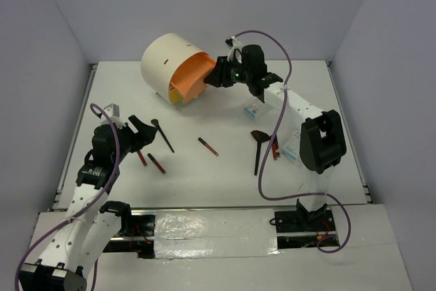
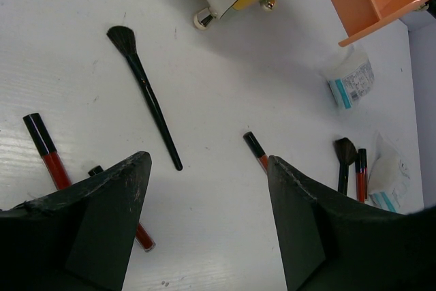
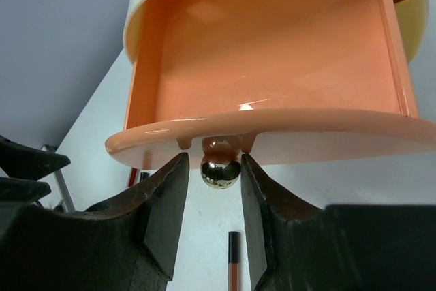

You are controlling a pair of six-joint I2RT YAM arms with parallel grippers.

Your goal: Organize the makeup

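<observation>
Right pincer (image 3: 213,163) straddles the drawer knob (image 3: 220,172), jaws close beside it though whether they grip you cannot tell, so clamp squarely and pull straight toward 4 o'clock; the makeup (image 1: 208,146) lies loose at 6 o'clock of the chest (image 1: 167,59).

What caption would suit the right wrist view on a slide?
The right gripper straddles the shiny knob of the open orange drawer, a makeup pencil lying below.

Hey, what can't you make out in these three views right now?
Top external: a packet is mostly hidden under the right arm.
Left wrist: a red-and-black stick is partly hidden behind a finger of the left gripper.
Right wrist: whether the right gripper actually pinches the drawer knob; contact is unclear.
</observation>
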